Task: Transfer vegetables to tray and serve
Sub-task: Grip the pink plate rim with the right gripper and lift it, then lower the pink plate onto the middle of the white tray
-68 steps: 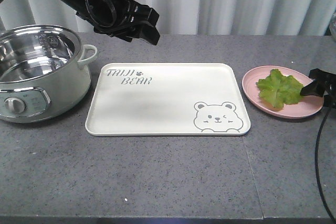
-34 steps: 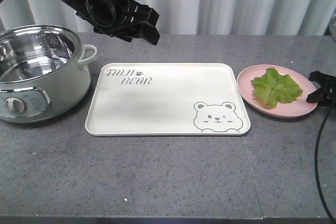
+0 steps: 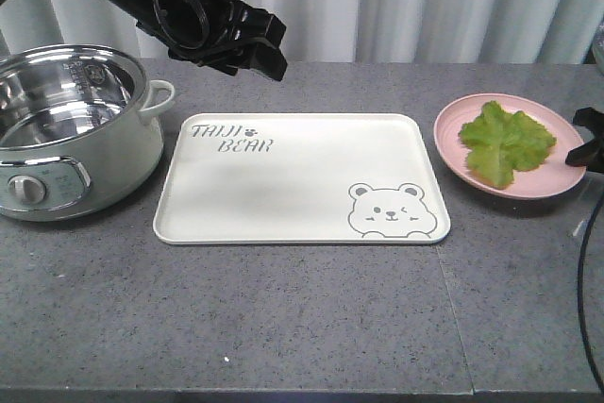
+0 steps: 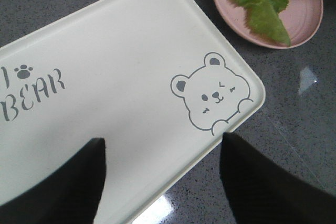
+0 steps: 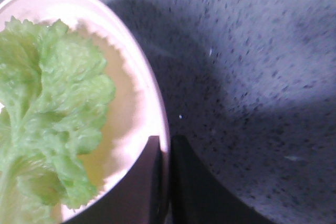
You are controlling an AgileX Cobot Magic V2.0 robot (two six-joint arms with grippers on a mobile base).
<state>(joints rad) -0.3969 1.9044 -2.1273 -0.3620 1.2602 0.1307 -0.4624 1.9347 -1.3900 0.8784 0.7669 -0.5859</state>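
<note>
right gripper (image 5: 165, 148) pinches the round pink plate (image 3: 543, 179) by its rim

the bright green ruffled lettuce leaf (image 3: 505, 139) lies on that plate, just right of the cream-white rectangular bear tray (image 3: 302, 176). the left gripper (image 4: 163, 150) hangs over the tray, fingers spread wide.

Pot (image 3: 66, 129) cropped at the left edge — right fingers (image 3: 583, 151) mostly beyond the right edge

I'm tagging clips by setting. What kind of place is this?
Likely a mock kitchen counter in a lab: a grey stone-look worktop, an electric cooking pot, lettuce on a pink plate, and a plain curtain behind.
</note>
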